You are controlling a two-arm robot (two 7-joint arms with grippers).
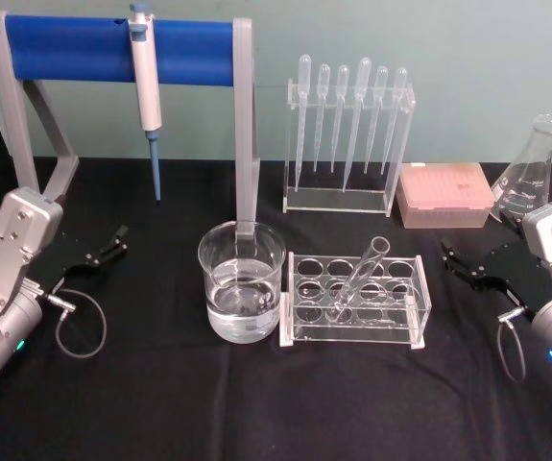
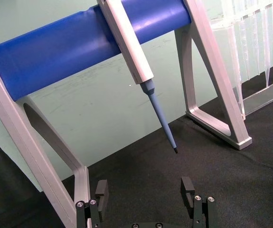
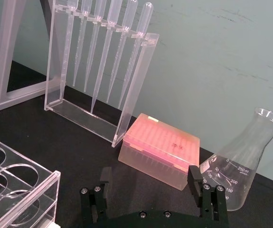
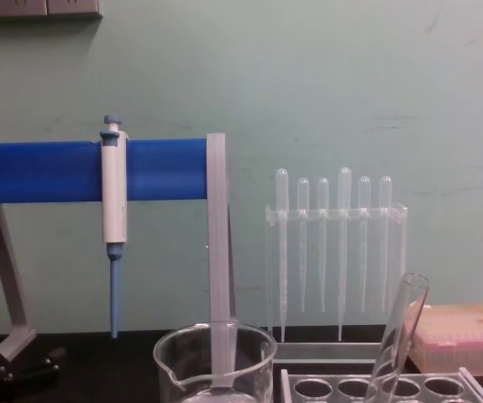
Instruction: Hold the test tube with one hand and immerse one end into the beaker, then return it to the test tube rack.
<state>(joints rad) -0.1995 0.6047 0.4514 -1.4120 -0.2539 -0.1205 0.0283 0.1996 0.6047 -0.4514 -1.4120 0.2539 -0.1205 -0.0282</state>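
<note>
Left tool (image 2: 145, 187), right tool (image 3: 150, 175) spread in wrist views.

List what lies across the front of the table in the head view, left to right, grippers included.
In order: left gripper, open → beaker → test tube rack, with the test tube leaning in it → right gripper, open.
</note>
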